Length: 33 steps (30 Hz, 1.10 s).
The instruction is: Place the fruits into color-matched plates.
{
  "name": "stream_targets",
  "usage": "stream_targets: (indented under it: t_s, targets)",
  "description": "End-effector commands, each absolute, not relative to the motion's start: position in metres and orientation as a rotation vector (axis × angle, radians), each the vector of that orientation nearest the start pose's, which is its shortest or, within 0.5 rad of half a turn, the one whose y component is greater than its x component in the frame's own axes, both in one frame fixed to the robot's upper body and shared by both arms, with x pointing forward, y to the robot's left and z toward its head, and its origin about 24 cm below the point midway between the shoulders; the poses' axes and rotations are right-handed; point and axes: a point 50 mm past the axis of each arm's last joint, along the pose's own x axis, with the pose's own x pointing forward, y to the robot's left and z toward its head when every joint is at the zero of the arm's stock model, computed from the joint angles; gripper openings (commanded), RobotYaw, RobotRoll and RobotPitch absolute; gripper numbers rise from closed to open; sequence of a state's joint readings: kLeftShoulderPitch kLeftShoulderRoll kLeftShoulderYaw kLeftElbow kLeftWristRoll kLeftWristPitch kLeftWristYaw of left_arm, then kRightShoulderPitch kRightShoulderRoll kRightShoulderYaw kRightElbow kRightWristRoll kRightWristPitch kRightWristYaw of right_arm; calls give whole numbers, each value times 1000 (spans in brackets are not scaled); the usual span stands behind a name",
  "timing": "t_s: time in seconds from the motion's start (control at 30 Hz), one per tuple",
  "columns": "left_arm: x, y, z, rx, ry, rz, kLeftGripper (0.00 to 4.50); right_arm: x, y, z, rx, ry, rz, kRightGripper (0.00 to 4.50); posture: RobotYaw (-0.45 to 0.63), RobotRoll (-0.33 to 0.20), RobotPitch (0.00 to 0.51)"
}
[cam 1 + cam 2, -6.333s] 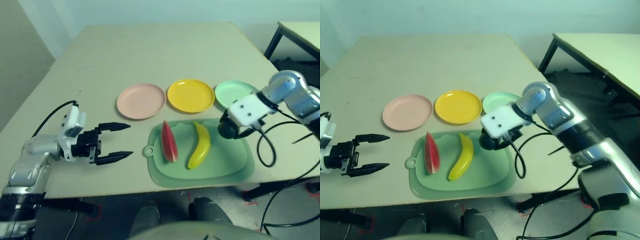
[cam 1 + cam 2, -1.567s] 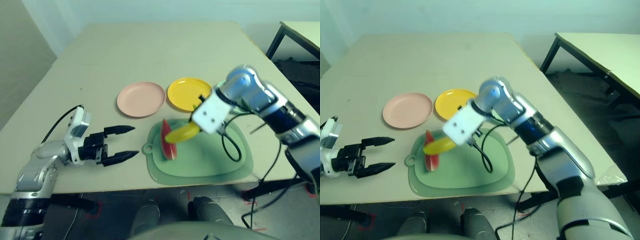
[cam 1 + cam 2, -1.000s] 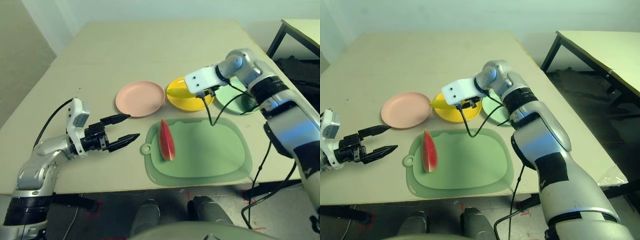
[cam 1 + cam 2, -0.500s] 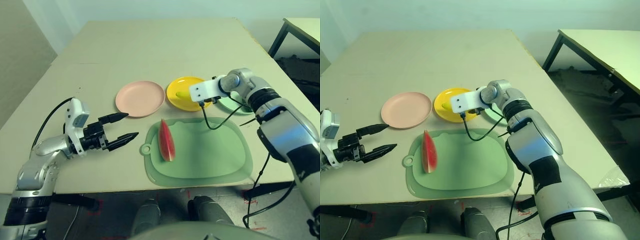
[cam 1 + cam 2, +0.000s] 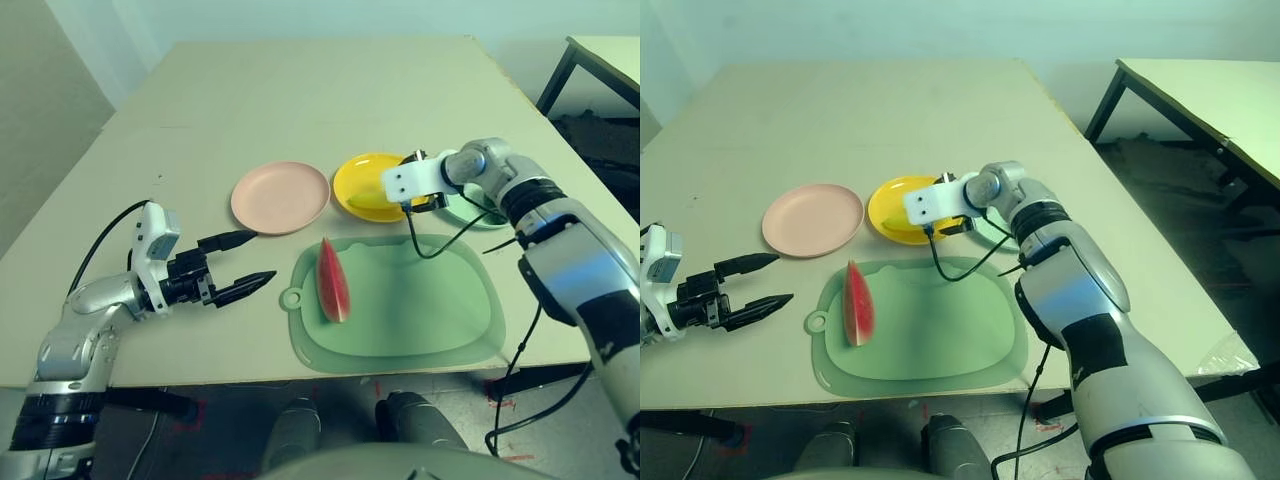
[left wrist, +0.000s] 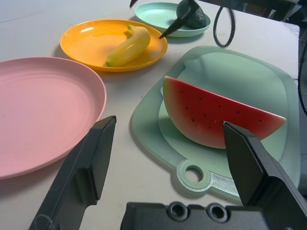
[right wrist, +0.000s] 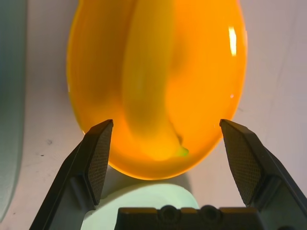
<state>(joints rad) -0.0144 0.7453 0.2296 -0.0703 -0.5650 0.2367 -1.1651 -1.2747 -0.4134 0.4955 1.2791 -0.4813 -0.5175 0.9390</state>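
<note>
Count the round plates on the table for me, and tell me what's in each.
3, in a row beyond the cutting mat: pink plate empty, yellow plate holding the banana, green plate holding the avocado.

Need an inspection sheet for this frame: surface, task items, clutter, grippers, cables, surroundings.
Surface: beige table; green cutting mat at the near edge.
Job's things: banana lies in the yellow plate; avocado in the green plate; watermelon wedge on the mat; pink plate holds nothing.
Clutter: nothing seen.
Grippers: right gripper open above the yellow plate, holding nothing; left gripper open, beside the mat, holding nothing.
Cables: black cable from the right wrist loops over the mat; another behind the left wrist.
Surroundings: second table on the robot's right.
</note>
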Motion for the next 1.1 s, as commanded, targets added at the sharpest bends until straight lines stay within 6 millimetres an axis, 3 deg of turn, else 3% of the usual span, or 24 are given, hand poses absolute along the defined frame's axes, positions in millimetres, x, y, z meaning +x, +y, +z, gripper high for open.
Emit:
stream_targets:
  t_s: [0.03,0.2,0.3,0.43,0.6,0.73,0.9,1.1]
  targets:
    - [228,263,120,141,134,-1009,4500,397,-141,195,-1269,137,1145,4471,1,0,61]
    - [227,264,118,134,129,-1005,4500,388,-168,206,-975,74,1124,4471,-9,0,60]
    - [226,266,115,130,138,-999,4500,372,-192,197,-799,63,1088,4471,-26,0,59]
    - [225,269,108,132,160,-996,4500,328,-221,166,-595,81,1092,4471,-69,0,56]
    - [227,271,105,131,173,-999,4500,277,-246,122,-514,104,1163,4471,-101,0,49]
    - [231,273,104,150,187,-1010,4500,251,-264,94,-339,109,1216,4471,-123,0,39]
    - [244,272,107,369,201,-1126,4500,240,-270,72,-264,115,1313,4471,-110,0,29]
    - [272,254,148,767,67,-1345,4500,245,-269,66,-239,100,1321,4471,-105,0,19]
